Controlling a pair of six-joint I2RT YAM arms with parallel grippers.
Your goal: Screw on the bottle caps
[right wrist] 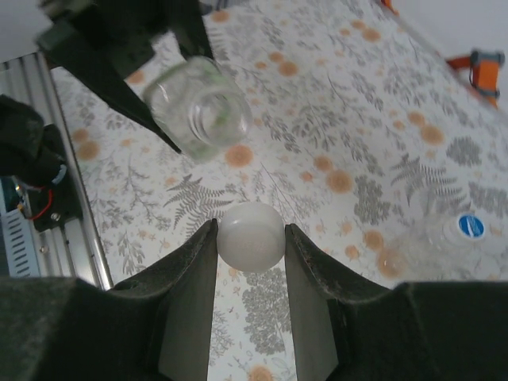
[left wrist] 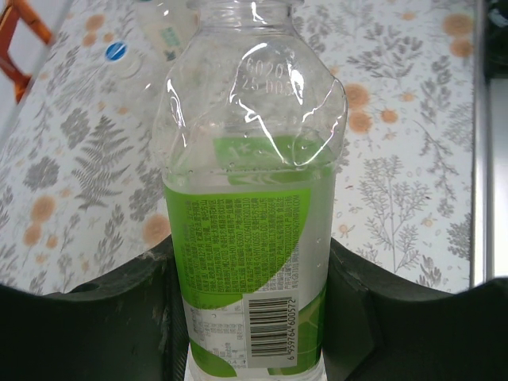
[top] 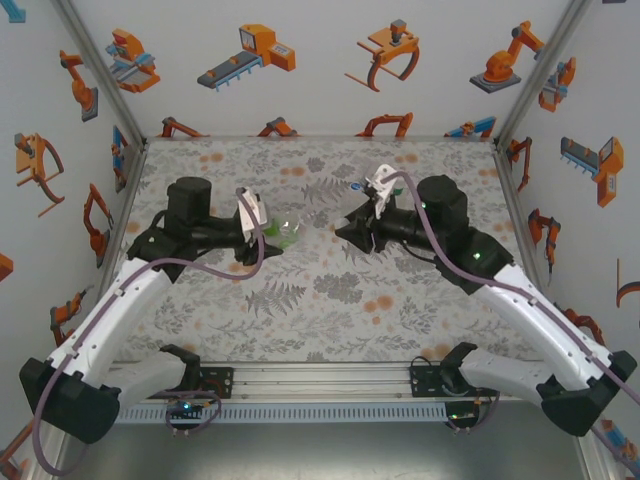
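My left gripper (left wrist: 248, 266) is shut on a clear bottle (left wrist: 250, 198) with a green-and-white label, held by its body above the table, with its open neck toward the right arm. In the top view this bottle (top: 289, 234) sticks out of the left gripper (top: 268, 232). My right gripper (right wrist: 251, 238) is shut on the whitish cap (right wrist: 251, 235), pinched between both fingertips. The held bottle's open mouth (right wrist: 205, 109) faces that cap, a short gap away. The right gripper (top: 342, 231) is higher than the left. A second clear bottle (right wrist: 429, 238) stands on the table, wearing the blue cap (right wrist: 471, 226).
The standing bottle with its blue cap (left wrist: 116, 51) rests toward the back of the floral table (top: 320, 300), behind the right wrist. White walls with robot pictures close in three sides. A metal rail (top: 320, 385) runs along the near edge.
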